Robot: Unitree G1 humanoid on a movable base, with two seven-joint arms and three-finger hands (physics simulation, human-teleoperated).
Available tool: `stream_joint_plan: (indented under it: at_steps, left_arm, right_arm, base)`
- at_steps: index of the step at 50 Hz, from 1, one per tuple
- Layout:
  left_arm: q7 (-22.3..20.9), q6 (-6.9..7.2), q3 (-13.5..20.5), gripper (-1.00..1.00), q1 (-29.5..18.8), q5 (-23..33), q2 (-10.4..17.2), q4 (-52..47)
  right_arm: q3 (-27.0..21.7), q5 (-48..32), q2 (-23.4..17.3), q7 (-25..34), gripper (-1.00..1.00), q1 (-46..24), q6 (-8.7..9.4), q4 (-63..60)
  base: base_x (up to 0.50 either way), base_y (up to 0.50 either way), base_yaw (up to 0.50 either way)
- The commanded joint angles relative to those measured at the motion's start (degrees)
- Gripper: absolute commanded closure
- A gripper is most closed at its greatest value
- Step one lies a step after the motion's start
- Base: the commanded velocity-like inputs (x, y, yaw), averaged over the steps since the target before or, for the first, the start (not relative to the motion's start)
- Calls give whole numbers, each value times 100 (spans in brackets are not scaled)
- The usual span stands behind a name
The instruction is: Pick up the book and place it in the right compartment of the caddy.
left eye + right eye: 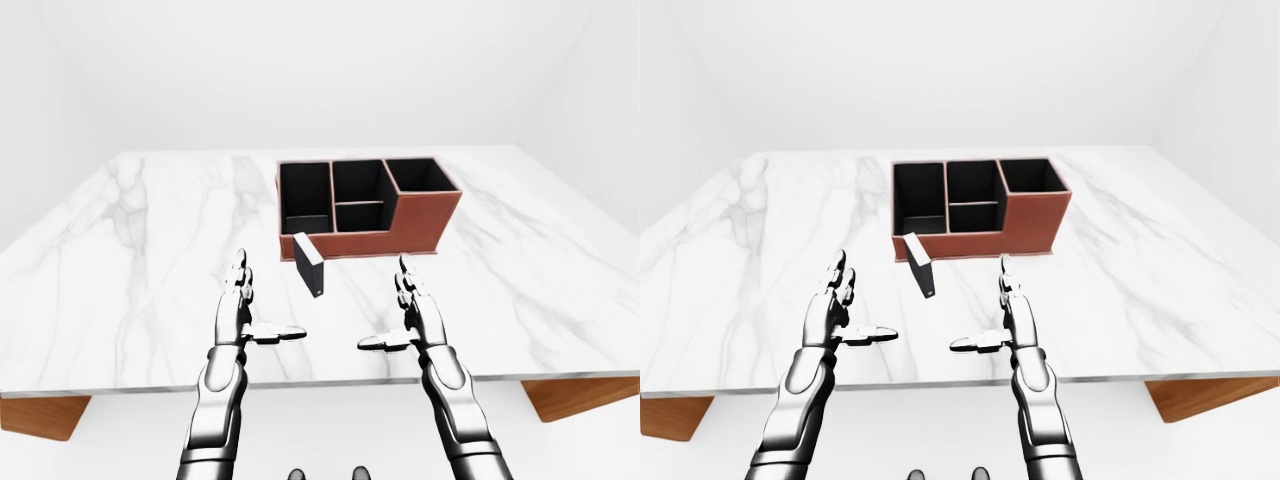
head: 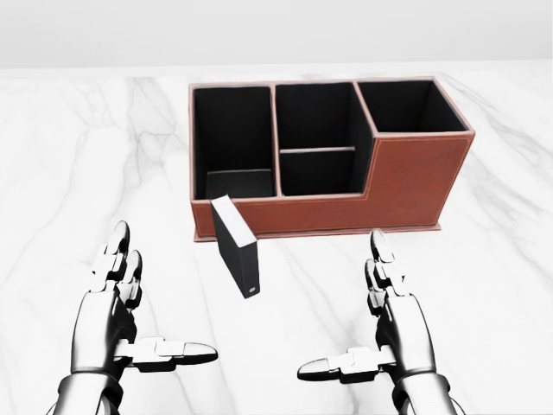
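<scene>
Head view: both forearms cut off by bottom edge; table (image 2: 78,173) runs past left, right and bottom edges; caddy (image 2: 415,186) near wall hides lower compartment interiors; mark on book (image 2: 236,245) spine too small to tell.
</scene>
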Motion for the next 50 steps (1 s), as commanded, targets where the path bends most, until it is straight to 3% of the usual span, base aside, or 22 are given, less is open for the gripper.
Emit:
stream_joint_plan:
  at_steps: [1, 12, 19, 35, 37, 40, 50]
  left_arm:
    - [0, -25, -3, -100, -3, 6, -1, 31]
    - [-3, -96, -5, -100, -11, 7, -5, 101]
    - [21, -4, 2, -100, -11, -11, -7, 10]
    - [16, 6, -7, -100, -30, -75, -17, -11]
    - [23, 61, -18, -100, -16, -83, -23, -84]
    - [13, 58, -22, -100, -30, -87, -21, -64]
    - [2, 11, -54, -100, -27, -78, -37, -63]
  right_arm:
    - [14, -11, 5, 5, -100, 27, 0, -19]
    - [17, -39, 3, -4, -100, 15, -11, 28]
    - [21, -54, 4, -8, -100, -5, -40, 95]
    - [37, -87, 6, -1, -100, 2, -18, 95]
    - [58, -149, 17, -62, -100, 24, -15, -4]
    - [155, -166, 30, 59, -100, 102, -87, -12]
    - [145, -134, 44, 81, -100, 71, -87, 103]
  base:
    - [32, 0, 0]
    - [31, 0, 0]
    - [30, 0, 0]
    - [28, 0, 0]
    - [11, 0, 0]
    - [0, 0, 0]
    - [0, 0, 0]
